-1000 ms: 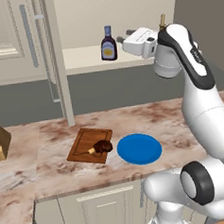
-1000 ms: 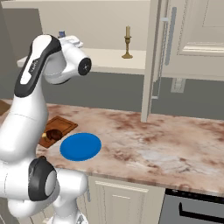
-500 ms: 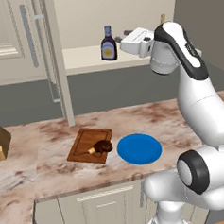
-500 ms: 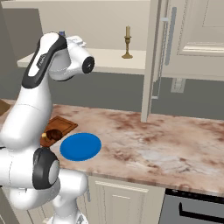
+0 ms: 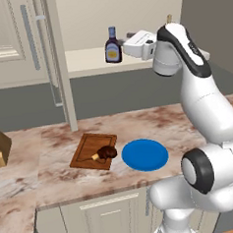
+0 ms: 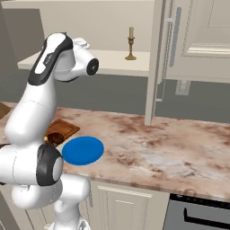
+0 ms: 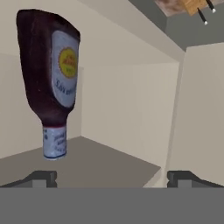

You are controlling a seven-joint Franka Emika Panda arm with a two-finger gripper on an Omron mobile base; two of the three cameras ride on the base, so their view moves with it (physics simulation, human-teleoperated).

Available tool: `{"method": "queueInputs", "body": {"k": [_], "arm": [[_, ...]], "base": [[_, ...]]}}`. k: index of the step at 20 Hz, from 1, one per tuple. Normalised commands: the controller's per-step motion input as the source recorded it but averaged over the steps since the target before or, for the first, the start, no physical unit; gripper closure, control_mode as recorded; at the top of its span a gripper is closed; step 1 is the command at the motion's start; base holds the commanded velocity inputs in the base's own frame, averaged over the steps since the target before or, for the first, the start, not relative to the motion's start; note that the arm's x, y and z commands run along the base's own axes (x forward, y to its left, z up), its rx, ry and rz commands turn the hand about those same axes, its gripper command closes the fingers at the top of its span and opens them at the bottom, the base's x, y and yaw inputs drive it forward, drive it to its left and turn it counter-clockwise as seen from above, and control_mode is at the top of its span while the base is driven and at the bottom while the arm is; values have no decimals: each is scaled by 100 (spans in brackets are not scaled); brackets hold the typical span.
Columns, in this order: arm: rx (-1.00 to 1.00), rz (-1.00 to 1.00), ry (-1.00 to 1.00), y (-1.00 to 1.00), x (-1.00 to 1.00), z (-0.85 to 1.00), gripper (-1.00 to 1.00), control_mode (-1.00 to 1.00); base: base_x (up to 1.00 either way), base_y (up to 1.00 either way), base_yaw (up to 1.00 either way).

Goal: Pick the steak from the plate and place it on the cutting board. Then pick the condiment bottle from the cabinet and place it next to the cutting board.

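Left base view: condiment bottle [image 5: 112, 45] upright on cabinet [image 5: 90, 61] shelf, pincer [image 5: 128, 42] just beside it; steak [image 5: 107, 152] on cutting board [image 5: 93, 150], plate [image 5: 145, 154] alongside on desk [image 5: 187, 118].
Right base view: candlestick [image 6: 130, 44] on shelf, open door [image 6: 164, 58] beside.
Hand view: pincer spread wide, bottle upside-down ahead, unpinched.

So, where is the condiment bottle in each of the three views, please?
Left base view: the condiment bottle stands on the cabinet shelf, upper middle, just left of the gripper.
Right base view: I cannot make it out; the arm covers that part of the shelf.
Hand view: upper left, appearing upside down because the camera is rolled, ahead of the open fingertips.
Shared landmark: the pale cabinet shelf that the bottle stands on.
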Motion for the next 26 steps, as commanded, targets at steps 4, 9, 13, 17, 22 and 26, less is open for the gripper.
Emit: {"method": "queueInputs", "body": {"k": [4, 9, 13, 17, 22, 26], "arm": [[0, 0, 0, 7, 15, 0, -100, -100], [0, 0, 0, 7, 15, 0, -100, -100], [0, 0, 0, 1, 19, 0, -100, -100], [0, 0, 0, 0, 24, 0, -100, -100], [0, 0, 0, 0, 26, 0, -100, -100], [0, 0, 0, 1, 22, 0, -100, -100]], "base": [[0, 0, 0], [0, 0, 0], [0, 0, 0], [0, 0, 0], [0, 0, 0], [0, 0, 0]]}}
